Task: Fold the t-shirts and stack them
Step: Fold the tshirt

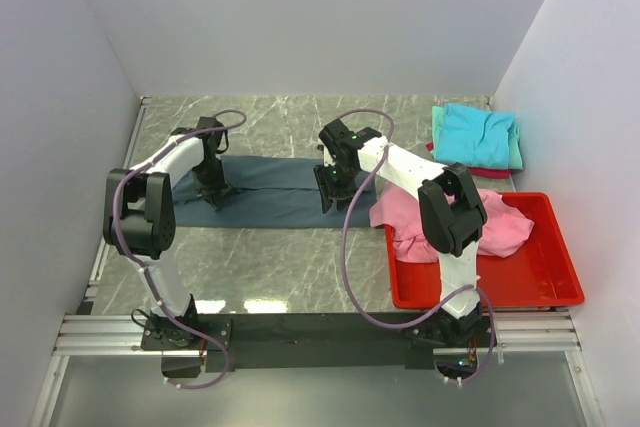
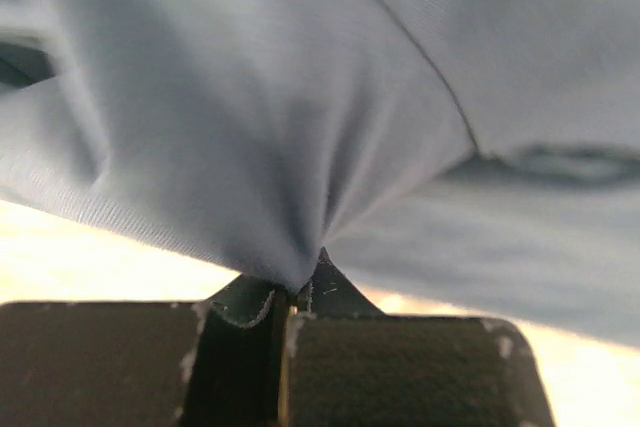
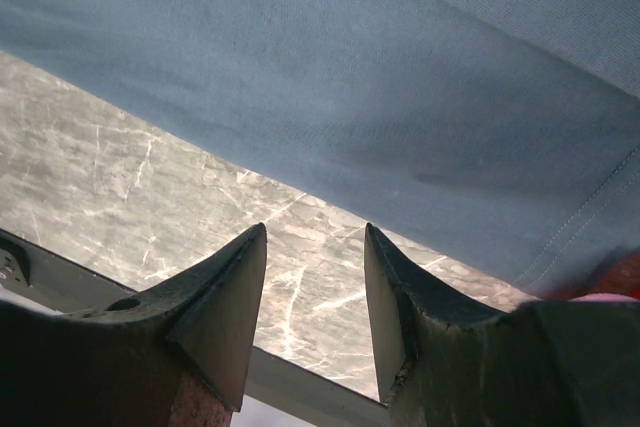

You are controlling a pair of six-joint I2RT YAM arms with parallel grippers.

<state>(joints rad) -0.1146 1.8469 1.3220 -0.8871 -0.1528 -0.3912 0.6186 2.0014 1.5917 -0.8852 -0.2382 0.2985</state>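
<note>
From above, my left gripper (image 1: 213, 193) is down on the left end of the grey-blue shirt (image 1: 270, 192), and my right gripper (image 1: 333, 197) is at its right end. That one shirt lies spread in a long strip across the middle of the desk (image 1: 280, 257). I count five shirts in all. One pink shirt (image 1: 500, 227) is heaped in the single red bin (image 1: 545, 287) at the near right corner, with a fold spilling over the bin's left rim. Three folded shirts are stacked at the far right corner: a turquoise shirt (image 1: 475, 132) on top, a mint shirt (image 1: 516, 152) under it, and a sliver of a red shirt (image 1: 430, 147) at the bottom.

My left wrist camera shows the left gripper clamped tight on a pinch of the grey-blue cloth, which gathers into creases at the fingers (image 2: 400, 367).

My right wrist camera shows the right gripper spread moderately wide with nothing between its fingers (image 3: 225, 297). They are just off the shirt's hem, over bare desk.
</note>
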